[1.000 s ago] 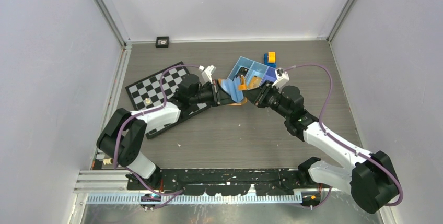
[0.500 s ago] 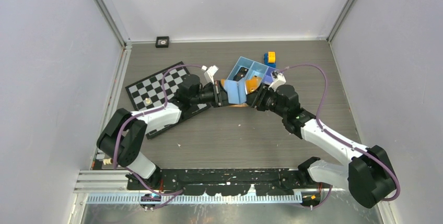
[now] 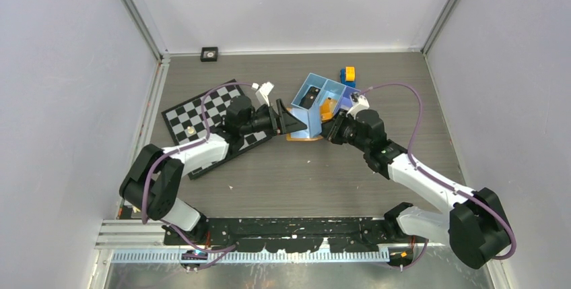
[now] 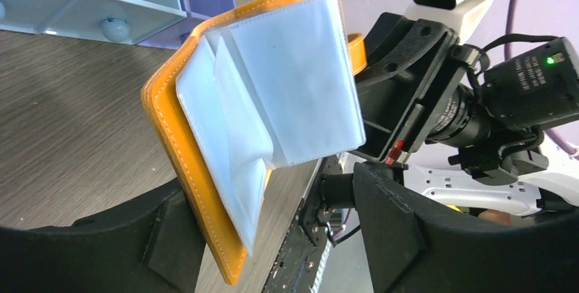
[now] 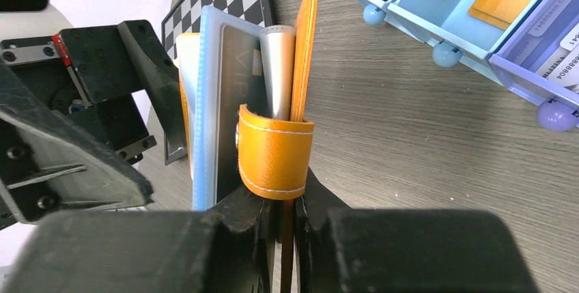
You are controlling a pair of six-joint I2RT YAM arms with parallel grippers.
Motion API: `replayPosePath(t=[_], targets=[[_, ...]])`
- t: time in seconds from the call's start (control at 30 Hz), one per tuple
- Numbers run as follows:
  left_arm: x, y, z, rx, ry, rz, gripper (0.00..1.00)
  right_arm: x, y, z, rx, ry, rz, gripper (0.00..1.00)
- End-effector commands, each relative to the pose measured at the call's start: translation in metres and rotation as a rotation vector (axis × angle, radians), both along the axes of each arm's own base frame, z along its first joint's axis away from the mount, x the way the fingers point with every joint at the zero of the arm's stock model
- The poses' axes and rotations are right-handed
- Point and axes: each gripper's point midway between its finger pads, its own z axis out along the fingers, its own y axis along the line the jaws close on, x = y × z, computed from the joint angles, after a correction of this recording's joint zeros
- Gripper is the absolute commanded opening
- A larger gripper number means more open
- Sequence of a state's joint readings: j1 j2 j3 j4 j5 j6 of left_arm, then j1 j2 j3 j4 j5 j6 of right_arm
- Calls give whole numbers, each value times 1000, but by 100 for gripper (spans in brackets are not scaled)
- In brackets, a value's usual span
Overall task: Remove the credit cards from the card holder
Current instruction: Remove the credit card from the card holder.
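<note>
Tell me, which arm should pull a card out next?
Left: the left gripper is open, facing the card holder's clear sleeves; the right gripper is busy clamping its orange cover.

Orange card holder (image 4: 172,126), light blue sleeves (image 4: 293,81).

Pretty basic setup: a dark grey wood-grain tabletop (image 3: 303,181) boxed in by plain white walls (image 3: 289,6) at the back and on both sides. Aluminium frame posts (image 3: 135,13) run up the two back corners. The light looks soft and even across the whole thing, and a slotted metal rail (image 3: 128,234) sits along the near edge.
</note>
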State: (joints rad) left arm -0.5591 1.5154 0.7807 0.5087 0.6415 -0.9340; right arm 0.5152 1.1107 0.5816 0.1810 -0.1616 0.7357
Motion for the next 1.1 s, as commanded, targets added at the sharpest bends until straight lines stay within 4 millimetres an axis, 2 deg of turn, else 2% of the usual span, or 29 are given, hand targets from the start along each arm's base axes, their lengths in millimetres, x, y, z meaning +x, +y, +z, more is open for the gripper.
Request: replayPosePath(t=[0.0,0.17,0.3,0.57,0.7,1.07], targets=[[-1,3,30,-69,-112,7,79,8,8,27,38,-70,18,16],[2,1,21,-54,-87,3,88,6,18,27,49,-68,66,14],[3,-3,16,-52,-59,-12,91,4,24,22,-6,-71,65,14],[2,0,21,-50,-82,-4,88,5,24,13,-169,-98,9,14],[2,-1,19,-47,-79,-4,91,3,23,11,-247,-111,-6,14],[2,-1,21,-57,-75,-10,88,-6,39,2,-463,-157,-1,13]])
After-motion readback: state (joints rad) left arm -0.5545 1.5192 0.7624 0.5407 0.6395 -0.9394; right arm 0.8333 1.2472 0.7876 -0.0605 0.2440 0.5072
